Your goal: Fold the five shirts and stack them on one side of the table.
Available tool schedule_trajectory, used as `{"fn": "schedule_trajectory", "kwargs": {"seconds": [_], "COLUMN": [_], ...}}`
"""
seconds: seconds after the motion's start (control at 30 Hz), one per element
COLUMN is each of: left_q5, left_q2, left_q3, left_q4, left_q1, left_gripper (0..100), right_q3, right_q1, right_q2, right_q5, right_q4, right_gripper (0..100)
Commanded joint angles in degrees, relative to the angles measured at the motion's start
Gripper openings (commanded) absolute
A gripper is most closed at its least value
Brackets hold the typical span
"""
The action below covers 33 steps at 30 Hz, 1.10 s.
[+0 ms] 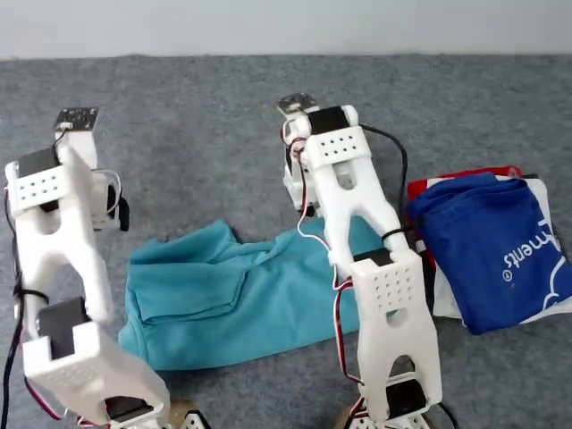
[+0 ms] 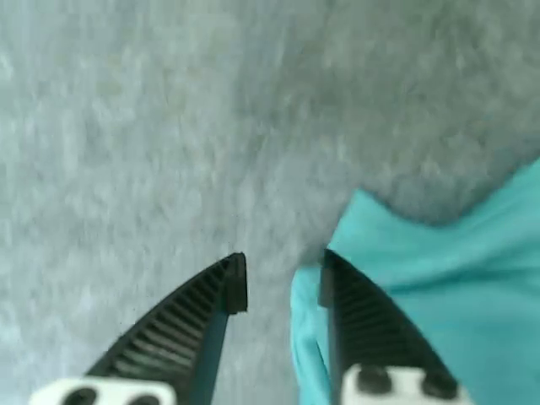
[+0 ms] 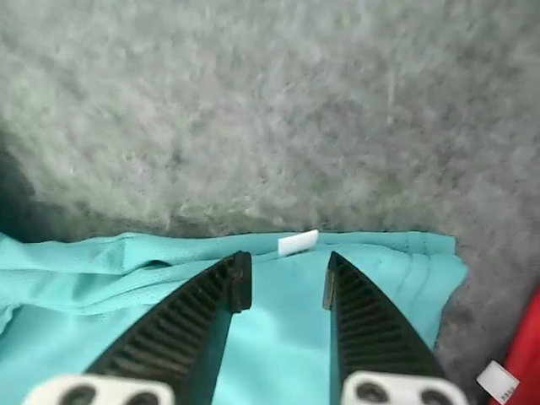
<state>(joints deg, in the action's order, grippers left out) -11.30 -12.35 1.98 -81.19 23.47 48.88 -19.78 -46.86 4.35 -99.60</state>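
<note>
Teal cloth is the nearest matter: a teal shirt (image 1: 232,299) lies loosely spread and rumpled on the front middle of the table, between the two arms, with one flap doubled over on its left part and its right end running under the right arm (image 1: 357,206). The right gripper (image 3: 285,277) hangs over the shirt's far hem with its two ribbed fingers parted by a moderate gap and nothing between them but the teal fabric (image 3: 396,270) below; a small white tag (image 3: 298,243) sits on the hem just ahead of the fingertips. The left gripper (image 2: 283,278) is likewise parted and holds nothing. One of its fingers stands over a corner of the teal shirt (image 2: 447,278) and the other over bare table, and whether either finger touches the surface cannot be told. In the high view the left arm (image 1: 54,232) stands at the shirt's left end. On the right side of the table lies a stack of shirts: a blue shirt (image 1: 487,250) with white print on top, a white shirt (image 1: 545,201) showing beneath it at the edges, and a red shirt (image 1: 447,177) peeping out at the far side. A strip of that red (image 3: 527,354) shows just beside the teal hem in the right wrist view. Everything rests on the grey felt-like table (image 1: 197,125).
</note>
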Motion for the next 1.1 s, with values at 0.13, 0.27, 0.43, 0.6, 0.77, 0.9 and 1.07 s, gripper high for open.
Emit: {"fn": "schedule_trajectory", "kwargs": {"seconds": [0.13, 0.27, 0.43, 0.6, 0.77, 0.9, 1.07], "left_q5": [0.35, 0.44, 1.32, 1.32, 1.23, 1.05, -0.44], "left_q2": [-16.44, -28.4, -33.67, -31.74, -30.86, -30.86, -30.95], "left_q3": [-16.57, -30.81, -38.81, -34.07, -29.23, -23.52, -22.99], "left_q4": [-1.76, -15.38, -19.43, -19.43, -19.43, -19.16, -19.25], "left_q1": [-1.76, -4.84, -9.41, -13.63, -13.71, -12.04, -7.91], "left_gripper": [17, 17, 16, 16, 16, 16, 16], "right_q3": [2.64, 2.46, 2.46, 2.46, 2.46, 2.37, 2.37], "right_q1": [1.01, 1.01, 1.01, 1.01, 1.01, 1.01, 0.92], "right_q2": [4.0, 3.82, 3.82, 3.82, 3.82, 3.82, 3.74], "right_q5": [-0.7, -0.7, -0.7, -0.7, -0.7, -0.7, -0.7], "right_q4": [-0.84, -0.75, -0.75, -0.75, -0.75, -0.84, -0.84], "right_gripper": [14.3, 14.3, 14.3, 14.3, 14.3, 14.3, 14.3]}}
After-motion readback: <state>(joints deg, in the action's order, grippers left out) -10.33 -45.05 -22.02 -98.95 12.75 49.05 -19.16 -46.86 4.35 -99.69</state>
